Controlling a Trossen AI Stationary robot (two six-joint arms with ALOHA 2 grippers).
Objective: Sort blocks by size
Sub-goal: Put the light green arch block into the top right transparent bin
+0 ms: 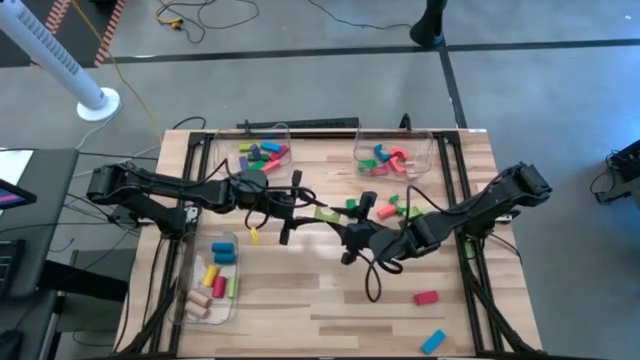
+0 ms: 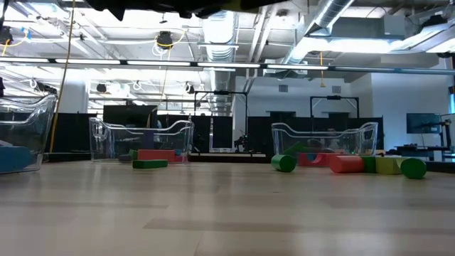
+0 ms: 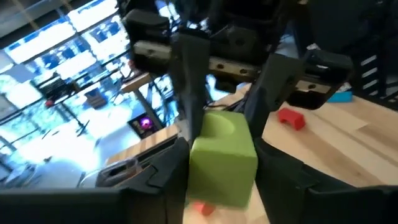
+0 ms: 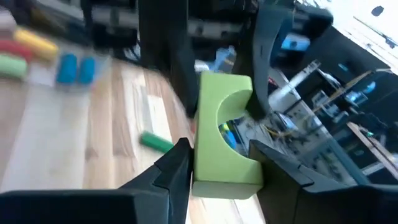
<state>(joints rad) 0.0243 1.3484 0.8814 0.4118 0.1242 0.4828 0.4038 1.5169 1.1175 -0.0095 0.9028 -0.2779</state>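
A light green arch block (image 3: 224, 155) hangs in the air above the middle of the table, between my two grippers. My left gripper (image 1: 308, 207) reaches in from the table's left and my right gripper (image 1: 345, 224) from the right, tips facing each other. Each is shut on the block (image 4: 224, 146); each wrist view shows the other's fingers on its far end. Loose blocks lie on the table: green and red ones (image 1: 390, 207) at mid right, a red one (image 1: 426, 297) and a blue one (image 1: 432, 341). My left gripper has the arch block's end (image 3: 211, 180) nearest the table's left between its two fingers, one on each flat side. The fingers (image 3: 171, 171) come level from the table's left. The block is clear of the table, its hollow on top in this view. My right gripper pinches the block's other end (image 4: 217, 174) between its two fingers (image 4: 177, 165), one on each side. They come from the table's right, slanting slightly down. The block is lifted clear, its hollow (image 4: 231, 121) turned sideways in this view.
Three clear bins hold blocks: one at the far left (image 1: 262, 155), one at the far right (image 1: 392, 155), one near the left edge (image 1: 212, 280). Black rails run along both table sides. In the low view, a green cylinder (image 2: 284, 163) and a red block (image 2: 346, 164) lie at right.
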